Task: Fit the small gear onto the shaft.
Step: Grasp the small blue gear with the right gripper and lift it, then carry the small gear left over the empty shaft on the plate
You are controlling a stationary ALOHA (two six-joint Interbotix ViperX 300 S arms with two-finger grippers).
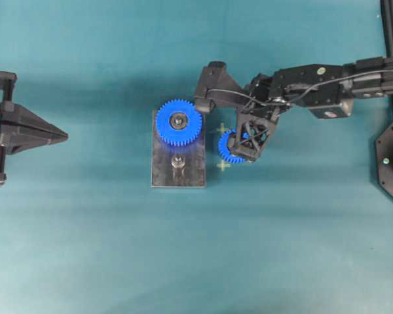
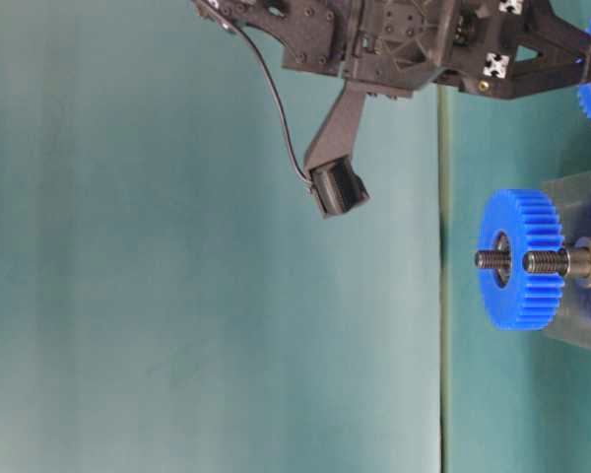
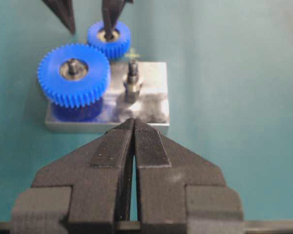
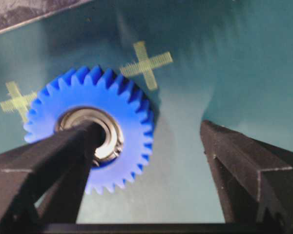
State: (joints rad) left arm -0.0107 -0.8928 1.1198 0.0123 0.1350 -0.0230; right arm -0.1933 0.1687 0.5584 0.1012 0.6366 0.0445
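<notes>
Beside the grey plate point(image 1: 162, 175), our right gripper point(image 4: 151, 146) hangs spread over the small gear point(image 4: 132, 114), one finger in its bore. We see the shaft point(image 1: 177, 161) just leftward; our left gripper point(image 3: 134, 141), pressed together, waits well apart.

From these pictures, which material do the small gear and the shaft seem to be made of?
The small gear: likely plastic, matte uniform bright blue, with a shiny metal-looking ring around its hole. The shaft: apparently metal, silver-grey and reflective, threaded at the tip, standing on a glossy grey plate.
</notes>
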